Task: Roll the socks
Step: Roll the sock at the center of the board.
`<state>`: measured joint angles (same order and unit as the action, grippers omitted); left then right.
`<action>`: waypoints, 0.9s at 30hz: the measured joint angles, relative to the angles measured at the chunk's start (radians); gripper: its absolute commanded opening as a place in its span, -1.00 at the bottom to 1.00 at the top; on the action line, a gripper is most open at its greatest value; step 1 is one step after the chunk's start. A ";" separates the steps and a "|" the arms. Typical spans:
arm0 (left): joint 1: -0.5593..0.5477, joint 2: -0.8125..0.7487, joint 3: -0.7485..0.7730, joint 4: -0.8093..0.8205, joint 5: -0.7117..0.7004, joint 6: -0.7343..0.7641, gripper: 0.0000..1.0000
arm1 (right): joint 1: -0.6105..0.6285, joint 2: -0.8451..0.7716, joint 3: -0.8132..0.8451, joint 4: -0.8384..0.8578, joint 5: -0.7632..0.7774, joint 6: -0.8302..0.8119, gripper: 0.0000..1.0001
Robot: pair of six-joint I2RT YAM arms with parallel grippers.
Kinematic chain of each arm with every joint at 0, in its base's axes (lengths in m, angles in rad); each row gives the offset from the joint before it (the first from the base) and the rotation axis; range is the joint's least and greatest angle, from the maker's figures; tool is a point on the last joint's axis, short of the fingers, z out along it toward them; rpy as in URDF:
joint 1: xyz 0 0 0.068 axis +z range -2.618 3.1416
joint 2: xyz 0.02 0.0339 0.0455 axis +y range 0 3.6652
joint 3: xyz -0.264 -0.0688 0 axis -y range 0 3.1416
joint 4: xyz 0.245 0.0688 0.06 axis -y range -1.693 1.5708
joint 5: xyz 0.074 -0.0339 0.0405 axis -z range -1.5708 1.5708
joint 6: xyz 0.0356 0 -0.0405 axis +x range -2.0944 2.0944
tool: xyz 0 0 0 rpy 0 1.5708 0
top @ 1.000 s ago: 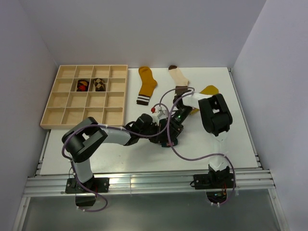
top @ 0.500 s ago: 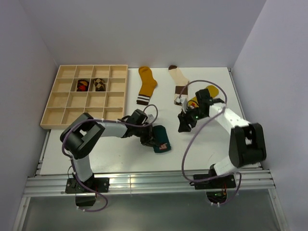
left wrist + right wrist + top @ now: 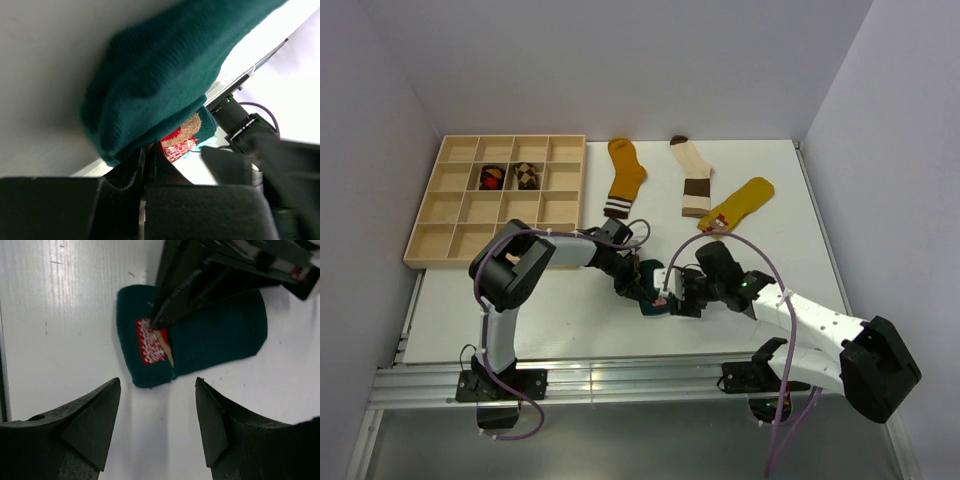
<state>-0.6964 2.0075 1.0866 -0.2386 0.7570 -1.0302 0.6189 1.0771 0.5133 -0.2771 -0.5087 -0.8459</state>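
Teal sock (image 3: pixel 654 300) folded on desk (image 3: pixel 560 320), front centre, red patch (image 3: pixel 149 341) showing at fold. Left jaws closed, tips pressed on sock beside patch; cannot tell if cloth pinched. Right jaws wide open, low over desk just beside sock's patch end, not touching it. Mustard sock (image 3: pixel 625 178), cream sock (image 3: pixel 693 178), yellow sock (image 3: pixel 745 203) flat along far side, apart. Two rolled socks (image 3: pixel 492 177) in neighbouring compartments of wooden tray (image 3: pixel 450 240), far left

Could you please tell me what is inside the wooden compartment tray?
The wooden compartment tray holds two rolled socks in neighbouring cells, second row from the back: a dark-and-red roll and a brown argyle roll. What lies beneath them is covered.
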 measured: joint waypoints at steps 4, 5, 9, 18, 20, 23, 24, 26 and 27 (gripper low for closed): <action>0.008 0.017 0.010 -0.006 0.028 0.018 -0.99 | 0.111 0.000 -0.058 0.084 0.069 -0.016 0.37; 0.008 0.018 0.010 -0.005 0.031 0.023 -0.99 | 0.137 0.000 -0.072 0.103 0.085 -0.020 0.37; 0.010 0.022 0.010 0.000 0.040 0.034 -0.99 | 0.218 0.000 -0.111 0.159 0.152 -0.031 0.36; 0.013 0.039 0.027 0.004 0.061 0.060 -0.99 | 0.313 0.084 -0.125 0.286 0.296 -0.049 -0.06; 0.013 0.042 0.034 -0.002 0.062 0.068 -0.99 | 0.323 0.119 -0.122 0.293 0.321 -0.053 -0.13; 0.013 0.046 0.042 -0.012 0.064 0.073 -0.95 | 0.328 0.155 -0.106 0.303 0.346 -0.061 -0.48; 0.013 0.046 0.042 -0.013 0.065 0.076 -0.85 | 0.328 0.160 -0.100 0.301 0.351 -0.061 -0.59; 0.016 0.046 0.042 -0.011 0.066 0.076 -0.71 | 0.328 0.163 -0.089 0.289 0.354 -0.056 -0.61; 0.018 0.045 0.041 -0.007 0.066 0.076 -0.54 | 0.328 0.165 -0.082 0.279 0.354 -0.053 -0.63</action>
<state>-0.6785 2.0525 1.1275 -0.2459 0.8230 -0.9546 0.9466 1.2419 0.4309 0.0021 -0.1551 -0.8986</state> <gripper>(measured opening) 0.133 0.241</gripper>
